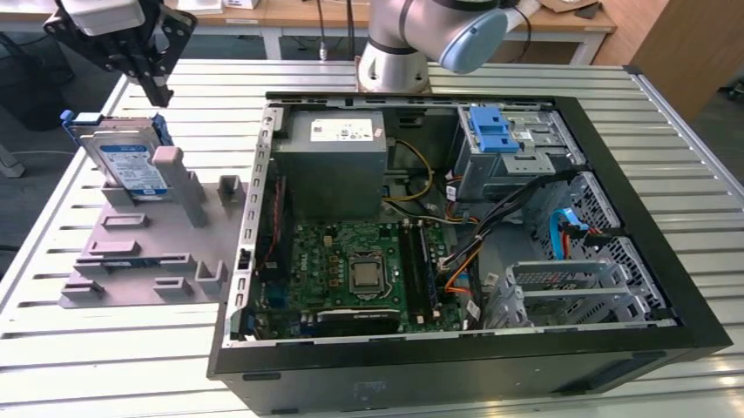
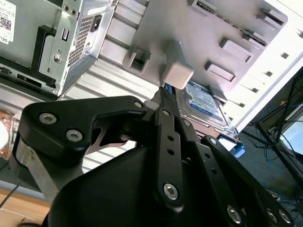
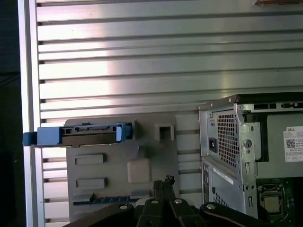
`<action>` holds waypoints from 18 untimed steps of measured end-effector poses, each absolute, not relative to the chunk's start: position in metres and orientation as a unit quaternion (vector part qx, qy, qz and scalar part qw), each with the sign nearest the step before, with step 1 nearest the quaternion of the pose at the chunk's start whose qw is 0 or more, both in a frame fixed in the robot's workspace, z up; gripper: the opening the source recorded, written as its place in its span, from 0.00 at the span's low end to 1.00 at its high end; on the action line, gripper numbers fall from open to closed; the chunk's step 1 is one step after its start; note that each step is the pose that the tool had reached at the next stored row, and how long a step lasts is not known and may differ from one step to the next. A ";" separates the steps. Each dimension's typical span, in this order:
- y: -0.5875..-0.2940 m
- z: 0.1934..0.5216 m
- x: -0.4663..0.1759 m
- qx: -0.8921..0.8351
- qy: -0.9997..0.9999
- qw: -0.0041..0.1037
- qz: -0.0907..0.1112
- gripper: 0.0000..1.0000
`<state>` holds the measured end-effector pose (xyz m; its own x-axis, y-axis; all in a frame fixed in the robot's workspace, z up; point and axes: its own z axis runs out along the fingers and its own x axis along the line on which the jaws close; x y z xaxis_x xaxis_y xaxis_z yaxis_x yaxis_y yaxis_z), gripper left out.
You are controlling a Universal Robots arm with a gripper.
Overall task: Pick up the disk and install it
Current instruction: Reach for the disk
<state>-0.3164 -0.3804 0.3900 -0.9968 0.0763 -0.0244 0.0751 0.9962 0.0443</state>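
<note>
**Exterior view.** The gripper (image 1: 157,94) hangs above the far end of the grey holder plate (image 1: 152,261). Its fingers are pressed together to a point, with nothing between them. The disk (image 1: 125,158) stands on edge in a slot at that same far end of the plate. Its label faces the camera, it leans back slightly, and the blue frame shows at its top corners. A square-topped post (image 1: 169,158) rises from the plate just beside the disk, on the side toward the open computer case (image 1: 651,261). The tips sit over the post more than over the disk. The disk lies below them, a little toward the exterior view's left, with clear air between.

**Second wrist view.** The gripper (image 2: 163,92) is closed and empty and points at the post (image 2: 178,74). The disk (image 2: 203,101) lies just past the post in the plate's slot, label in sight.

**First wrist view.** This looks down on the plate (image 3: 118,161). The disk (image 3: 90,135) shows edge-on as a thin strip. Its long axis runs along the plate's end edge, and the blue frame pokes out past the plate's corner. The gripper (image 3: 163,182) is above the plate near the post (image 3: 139,170), apart from the strip. Judged from this, any grasp turns on that sideways offset and on meeting the disk across its thin dimension.

**Surface and room.** The plate rests on a slatted metal table (image 3: 142,61). The case stands close beside the plate, and open slats lie on the plate's other sides.
</note>
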 end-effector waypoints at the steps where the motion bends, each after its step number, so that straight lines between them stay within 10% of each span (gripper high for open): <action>1: -0.380 0.390 -0.318 0.038 0.999 0.013 0.022 0.11; 18: -0.379 0.389 -0.324 0.038 0.999 0.013 0.022 0.11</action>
